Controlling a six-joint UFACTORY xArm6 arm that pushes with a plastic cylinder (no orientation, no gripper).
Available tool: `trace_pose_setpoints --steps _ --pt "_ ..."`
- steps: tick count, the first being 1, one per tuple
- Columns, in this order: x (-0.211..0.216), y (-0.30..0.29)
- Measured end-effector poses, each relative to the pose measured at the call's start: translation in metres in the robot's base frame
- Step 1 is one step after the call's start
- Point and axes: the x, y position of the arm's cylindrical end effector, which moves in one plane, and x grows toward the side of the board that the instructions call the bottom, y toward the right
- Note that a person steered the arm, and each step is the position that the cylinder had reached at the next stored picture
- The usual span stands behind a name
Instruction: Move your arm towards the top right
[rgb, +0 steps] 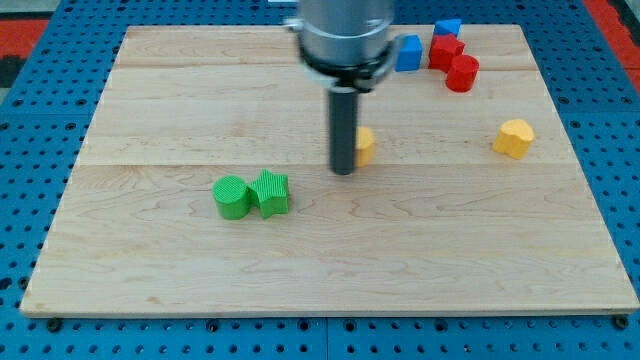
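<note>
Contact is seen between my tip (343, 171) and a yellow block (365, 145), seemingly; no gripper is fitted, nothing held.

Eight blocks are counted on the table (150, 270): two green ones (232, 197) (271, 192), two yellow ones (366, 145) (514, 138), two red ones (446, 50) (462, 73) and two blue ones (408, 53) (448, 27).

My tip (343, 171) is the lower end of a straight dark rod, upright, hanging from a grey cylindrical arm head at the view's top centre. It sits down on the wooden surface (400, 250) near the middle (slightly toward the view's top). It is well short of the surface's top right corner.
</note>
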Motion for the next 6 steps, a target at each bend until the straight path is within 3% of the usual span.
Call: trace_pose_setpoints --steps 1,2,3,4,6 --pt "-0.011 -0.034" --pt "-0.038 -0.014" --pt "-0.040 0.102" --pt "-0.044 0.123" --pt "-0.135 0.232"
